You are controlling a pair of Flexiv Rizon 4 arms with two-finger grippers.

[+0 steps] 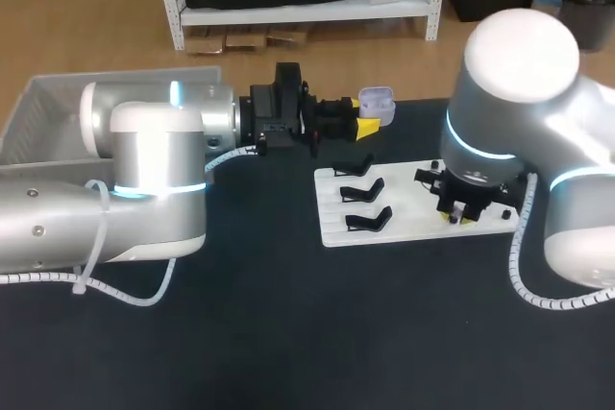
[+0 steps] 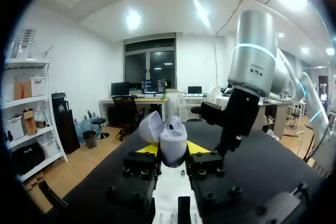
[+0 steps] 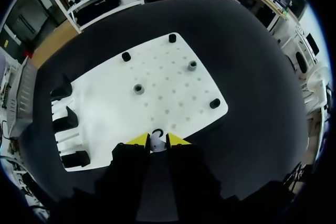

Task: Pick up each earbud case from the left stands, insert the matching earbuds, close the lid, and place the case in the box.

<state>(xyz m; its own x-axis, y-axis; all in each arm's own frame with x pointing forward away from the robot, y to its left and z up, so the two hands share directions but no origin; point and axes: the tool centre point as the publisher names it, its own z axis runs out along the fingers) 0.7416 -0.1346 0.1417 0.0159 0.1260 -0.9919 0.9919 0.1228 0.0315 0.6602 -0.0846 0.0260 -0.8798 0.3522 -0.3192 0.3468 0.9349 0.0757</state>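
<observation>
While lid (image 2: 149, 127) gapes, earbud case (image 2: 173, 141) sits within left gripper (image 2: 172, 148).

Head view: set high and behind the robot, facing down and forward over the black table (image 1: 288, 333). It sits far enough back to take in both arms, the left silver arm (image 1: 154, 170) entering from the left and the right silver arm (image 1: 519, 103) from the right.

Left wrist view: low over the table, facing level along the left pincer (image 2: 173, 149). It is very near the open pale lilac plastic earbud case (image 2: 173, 141) clamped in the yellow tips. The right arm stands just ahead.

Right wrist view: faces straight down past the right pincer (image 3: 157, 141), close over the flat white dotted board (image 3: 157, 82).

Shared: the board and the three black angled stands (image 1: 363, 191) show in both the head and right wrist views. The case shows in both the head and left wrist views.
</observation>
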